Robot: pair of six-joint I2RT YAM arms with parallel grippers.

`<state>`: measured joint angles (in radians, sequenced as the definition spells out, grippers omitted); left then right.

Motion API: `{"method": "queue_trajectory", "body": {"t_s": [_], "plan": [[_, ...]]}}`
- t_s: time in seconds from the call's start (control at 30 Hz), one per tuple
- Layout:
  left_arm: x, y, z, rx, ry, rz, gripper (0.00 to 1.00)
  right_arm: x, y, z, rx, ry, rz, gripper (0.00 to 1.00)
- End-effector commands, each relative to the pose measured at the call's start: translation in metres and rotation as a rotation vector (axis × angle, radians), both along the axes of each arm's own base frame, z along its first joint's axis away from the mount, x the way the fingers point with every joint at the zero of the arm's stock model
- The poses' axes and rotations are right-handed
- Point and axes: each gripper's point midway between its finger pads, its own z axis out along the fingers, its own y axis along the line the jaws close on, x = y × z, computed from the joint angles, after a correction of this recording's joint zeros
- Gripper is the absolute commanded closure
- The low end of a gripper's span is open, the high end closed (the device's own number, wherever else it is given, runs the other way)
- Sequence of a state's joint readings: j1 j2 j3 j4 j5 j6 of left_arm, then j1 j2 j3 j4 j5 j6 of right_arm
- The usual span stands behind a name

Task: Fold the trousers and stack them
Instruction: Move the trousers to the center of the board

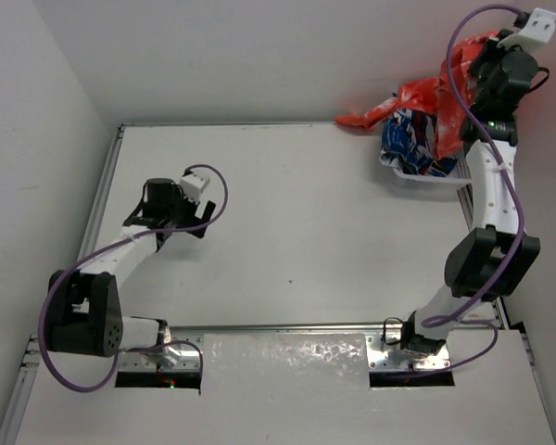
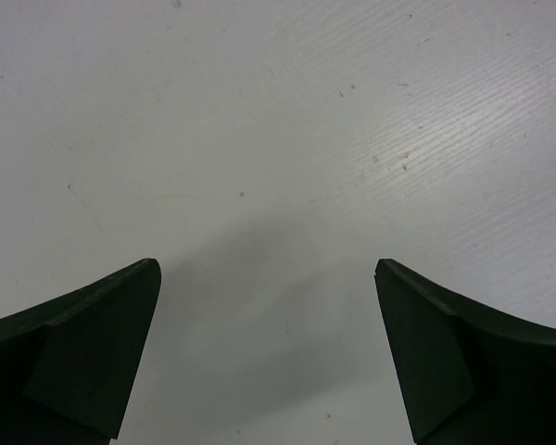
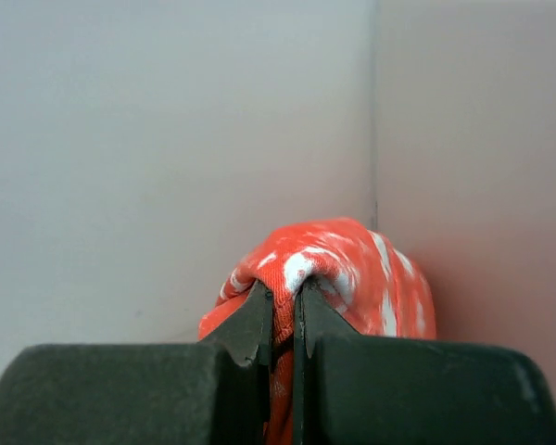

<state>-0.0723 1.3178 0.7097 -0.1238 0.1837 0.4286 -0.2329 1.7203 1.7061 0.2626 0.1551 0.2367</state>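
Note:
The red-orange trousers (image 1: 417, 95) with white speckles hang from my right gripper (image 1: 477, 51), raised high at the far right corner. One end trails down to the table's back edge (image 1: 357, 120). In the right wrist view the gripper (image 3: 284, 295) is shut on a fold of the trousers (image 3: 352, 269), which bulges over the fingertips. My left gripper (image 1: 181, 222) is open and empty, low over the bare table on the left. In the left wrist view (image 2: 267, 271) its two fingers stand wide apart over white tabletop.
A white basket (image 1: 424, 178) at the far right holds a blue, white and red patterned garment (image 1: 410, 139), partly under the hanging trousers. White walls enclose the table at the back and on both sides. The right arm (image 1: 486, 250) rises along the right edge.

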Motion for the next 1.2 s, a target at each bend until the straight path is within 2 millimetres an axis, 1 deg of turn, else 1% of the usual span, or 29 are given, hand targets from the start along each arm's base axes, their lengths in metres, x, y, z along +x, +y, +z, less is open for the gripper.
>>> {"method": "queue_trajectory", "body": {"t_s": [0.0,0.03,0.07,0.1,0.13,0.17,0.2,0.27,0.3,0.33,0.37,0.4,0.43,0.47,0.57,0.67,0.7,0.77,0.8,0.83,0.9,0.93,0.97,1.0,1.03,1.07,1.1,1.13,1.17], "plan": [[0.001,-0.004,0.015,-0.035,-0.062,-0.013,0.01,-0.075,0.043,0.168,-0.195,-0.42,0.109,1.0],[-0.001,-0.005,0.016,-0.042,-0.064,-0.011,0.01,-0.096,0.051,0.197,-0.22,-0.485,0.123,1.0],[-0.002,-0.005,0.017,-0.044,-0.074,-0.01,0.01,-0.108,0.054,0.212,-0.222,-0.523,0.126,1.0],[-0.002,-0.005,0.019,-0.048,-0.083,-0.009,0.01,-0.119,0.063,0.227,-0.245,-0.561,0.159,1.0],[-0.005,-0.006,0.019,-0.054,-0.087,-0.007,0.01,-0.146,0.073,0.256,-0.275,-0.631,0.17,1.0],[-0.004,-0.006,0.021,-0.058,-0.098,-0.004,0.01,-0.16,0.08,0.271,-0.284,-0.674,0.193,1.0],[-0.005,-0.007,0.023,-0.067,-0.105,-0.001,0.01,-0.187,0.093,0.296,-0.325,-0.75,0.227,1.0],[-0.007,-0.007,0.025,-0.076,-0.12,0.006,0.01,-0.228,0.11,0.323,-0.349,-0.853,0.274,1.0],[-0.007,-0.007,0.027,-0.085,-0.127,0.013,0.01,-0.256,0.123,0.34,-0.389,-0.928,0.302,1.0],[-0.009,-0.007,0.029,-0.09,-0.135,0.021,0.01,-0.274,0.13,0.348,-0.404,-0.968,0.321,1.0],[-0.009,-0.006,0.03,-0.093,-0.143,0.031,0.01,-0.303,0.14,0.359,-0.413,-1.025,0.35,1.0],[-0.009,-0.006,0.03,-0.106,-0.145,0.046,0.01,-0.326,0.148,0.367,-0.428,-1.078,0.37,1.0],[-0.011,-0.005,0.031,-0.106,-0.15,0.058,0.01,-0.343,0.156,0.37,-0.447,-1.11,0.397,1.0],[-0.012,-0.004,0.031,-0.108,-0.152,0.068,0.01,-0.373,0.167,0.375,-0.45,-1.165,0.437,1.0],[-0.009,-0.003,0.038,-0.127,-0.191,0.093,0.01,-0.412,0.186,0.375,-0.446,-1.237,0.546,1.0],[-0.01,-0.002,0.04,-0.138,-0.197,0.105,0.01,-0.4,0.191,0.367,-0.355,-1.203,0.666,1.0],[-0.009,-0.002,0.041,-0.14,-0.197,0.114,0.01,-0.379,0.189,0.363,-0.31,-1.168,0.702,1.0],[-0.006,0.001,0.046,-0.137,-0.21,0.13,0.01,-0.353,0.19,0.355,-0.181,-1.119,0.822,1.0],[-0.004,0.003,0.05,-0.135,-0.22,0.142,0.01,-0.323,0.188,0.347,-0.117,-1.072,0.857,1.0],[-0.002,0.004,0.051,-0.133,-0.223,0.15,0.01,-0.304,0.205,0.338,-0.063,-1.02,0.922,1.0],[0.002,0.006,0.057,-0.131,-0.235,0.16,0.01,-0.263,0.235,0.316,-0.032,-0.909,0.956,1.0],[0.002,0.006,0.059,-0.131,-0.235,0.163,0.01,-0.257,0.275,0.308,-0.058,-0.882,1.007,1.0],[0.004,0.007,0.061,-0.133,-0.237,0.169,0.0,-0.237,0.295,0.294,-0.041,-0.806,1.034,1.0],[0.007,0.008,0.066,-0.141,-0.245,0.175,0.01,-0.23,0.309,0.293,-0.038,-0.789,1.042,1.0],[0.008,0.01,0.067,-0.143,-0.246,0.184,0.0,-0.199,0.342,0.272,-0.031,-0.722,1.066,1.0],[0.011,0.013,0.071,-0.154,-0.252,0.2,0.0,-0.182,0.357,0.258,-0.021,-0.662,1.064,1.0],[0.015,0.015,0.077,-0.16,-0.262,0.21,0.0,-0.167,0.362,0.251,0.0,-0.642,1.026,1.0],[0.017,0.019,0.08,-0.164,-0.266,0.222,0.0,-0.142,0.386,0.227,0.02,-0.585,1.035,1.0],[0.019,0.026,0.085,-0.173,-0.276,0.245,0.0,-0.13,0.398,0.215,0.037,-0.55,1.037,1.0]]}}
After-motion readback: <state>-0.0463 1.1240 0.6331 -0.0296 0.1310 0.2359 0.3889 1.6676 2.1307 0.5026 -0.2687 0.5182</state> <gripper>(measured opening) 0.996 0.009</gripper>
